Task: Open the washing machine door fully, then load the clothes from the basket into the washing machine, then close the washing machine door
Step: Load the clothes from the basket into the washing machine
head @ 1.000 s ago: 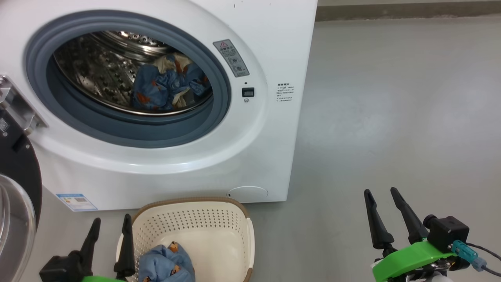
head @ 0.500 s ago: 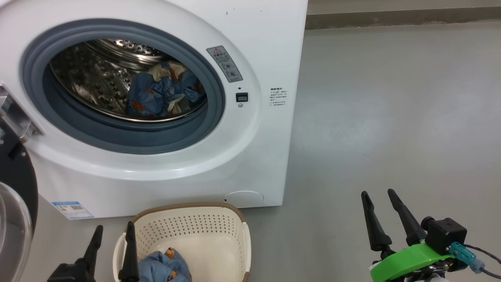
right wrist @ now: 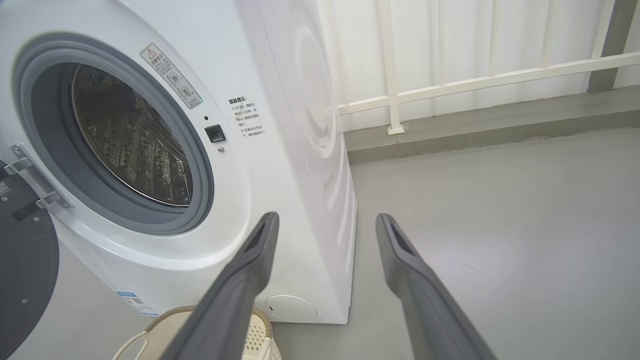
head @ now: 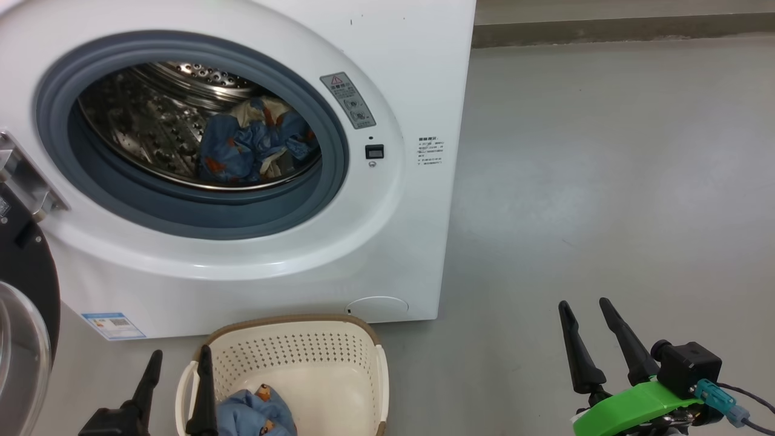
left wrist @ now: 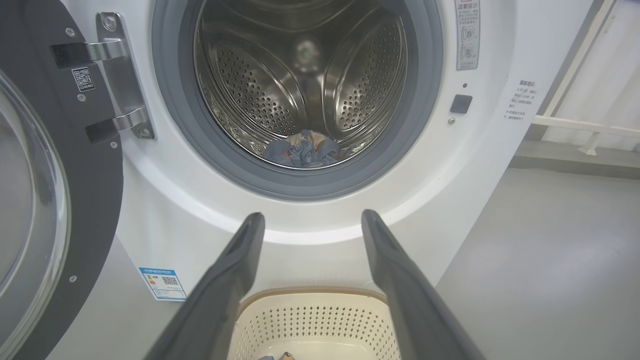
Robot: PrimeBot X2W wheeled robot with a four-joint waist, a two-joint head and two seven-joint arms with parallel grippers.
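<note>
**Door wide open, clothes split between drum and basket**

The big white boxy front-loading washing machine (head: 254, 266) fills the head view from 9 to 12 o'clock. Its large round washing machine door (head: 27, 278), a glossy black rim around a clear glass bowl, hangs open at 9 o'clock on a metal hinge (left wrist: 117, 75). Inside the perforated steel drum (head: 151, 121), soft blue clothes (head: 242, 148) printed with orange-brown figures lie toward the right of the opening (some cream lining shows).

At 6 o'clock, on the grey floor (head: 605, 181) just before the machine, stands the small cream-white perforated plastic basket (head: 303, 357) with a brown woven-look rim. Another blue printed garment (head: 251, 415) lies in its near-left corner.

The left gripper (head: 181, 351) hovers at 7 o'clock, one finger crossing the basket's left rim in this view, its claw spread wide and empty. The right gripper (head: 584, 301), at 5 o'clock over bare floor, is equally wide and holds nothing.
</note>
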